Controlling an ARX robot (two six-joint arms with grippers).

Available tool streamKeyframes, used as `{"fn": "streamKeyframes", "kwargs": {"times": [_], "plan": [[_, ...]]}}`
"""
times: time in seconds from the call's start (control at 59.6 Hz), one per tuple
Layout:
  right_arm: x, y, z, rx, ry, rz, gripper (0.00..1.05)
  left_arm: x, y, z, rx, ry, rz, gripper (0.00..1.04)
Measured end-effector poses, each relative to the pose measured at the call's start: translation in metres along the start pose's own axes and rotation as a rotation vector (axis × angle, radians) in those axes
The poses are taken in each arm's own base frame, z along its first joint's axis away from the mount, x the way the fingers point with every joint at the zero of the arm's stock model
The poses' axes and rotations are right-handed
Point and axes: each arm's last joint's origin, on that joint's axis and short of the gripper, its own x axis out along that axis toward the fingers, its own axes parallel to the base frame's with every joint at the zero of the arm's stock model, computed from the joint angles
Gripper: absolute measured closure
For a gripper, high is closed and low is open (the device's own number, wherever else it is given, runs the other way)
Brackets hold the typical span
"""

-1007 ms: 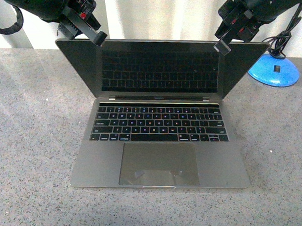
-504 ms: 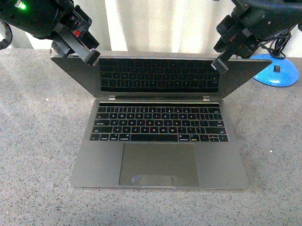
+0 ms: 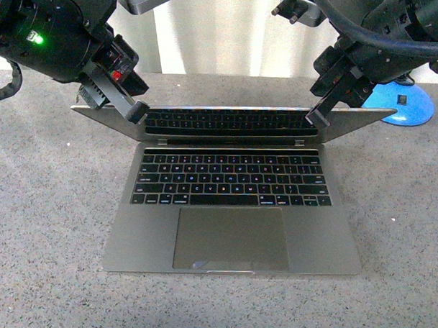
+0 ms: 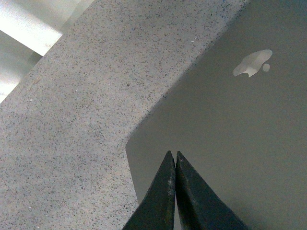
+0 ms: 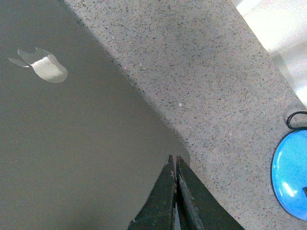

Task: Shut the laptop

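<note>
The grey laptop (image 3: 232,235) lies open on the speckled grey table (image 3: 48,213), its lid tilted far down over the black keyboard. My left gripper (image 3: 136,111) is shut and rests on the lid's upper left corner. My right gripper (image 3: 315,122) is shut and rests on the lid's upper right corner. In the left wrist view the shut fingertips (image 4: 173,155) sit on the lid's grey outside (image 4: 230,134) near its corner, with the apple logo beyond. In the right wrist view the shut tips (image 5: 173,159) sit at the lid's (image 5: 72,143) other corner.
A blue round lamp base (image 3: 404,103) with a black cord stands on the table right of the laptop, close behind my right arm; it also shows in the right wrist view (image 5: 290,179). White curtains hang behind the table.
Both grippers have moved down and forward, pushing the lid from near upright to a low tilt over the keyboard.
</note>
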Motion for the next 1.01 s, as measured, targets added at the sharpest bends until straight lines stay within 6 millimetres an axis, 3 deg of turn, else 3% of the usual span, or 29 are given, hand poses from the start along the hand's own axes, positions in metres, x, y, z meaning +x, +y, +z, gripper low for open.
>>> {"fn": "streamKeyframes", "kwargs": {"times": [1.007], "plan": [[0.005,0.015,-0.016,0.011,0.029,0.026,1.04,0.0,-0.016,-0.02,-0.006,0.045,-0.046,1.01]]}}
